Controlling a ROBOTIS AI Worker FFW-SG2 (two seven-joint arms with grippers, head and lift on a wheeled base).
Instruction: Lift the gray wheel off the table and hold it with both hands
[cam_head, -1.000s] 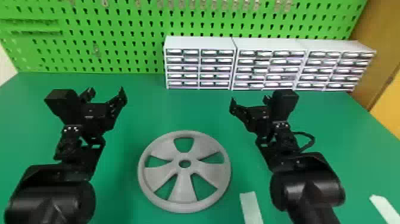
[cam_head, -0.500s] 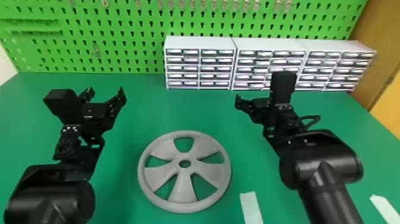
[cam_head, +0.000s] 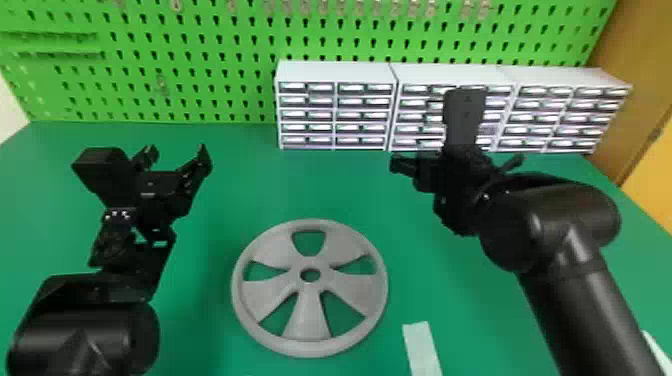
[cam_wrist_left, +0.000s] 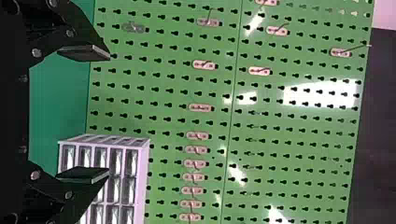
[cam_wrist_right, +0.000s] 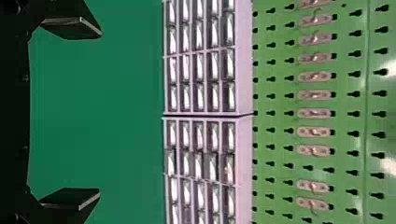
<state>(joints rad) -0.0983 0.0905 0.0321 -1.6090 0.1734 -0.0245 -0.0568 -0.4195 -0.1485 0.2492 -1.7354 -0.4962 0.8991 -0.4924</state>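
Right hand (cam_head: 424, 167) higher, gray wheel (cam_head: 306, 315) spoked

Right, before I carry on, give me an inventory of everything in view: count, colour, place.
Gray wheel: 1, gray, flat on the table between the arms
Table: 1, green, under the wheel
White strips: 2, white, on the table, right of the wheel
Drawer cabinets: 3, whitish, in a row at the table's back
Pegboard: 1, green, behind the table
Hooks: more than ten, metallic, on the pegboard
Wall panel: 1, brown, far right
Left gripper: 1, black, open, left of the wheel
Right gripper: 1, black, open, facing the cabinets
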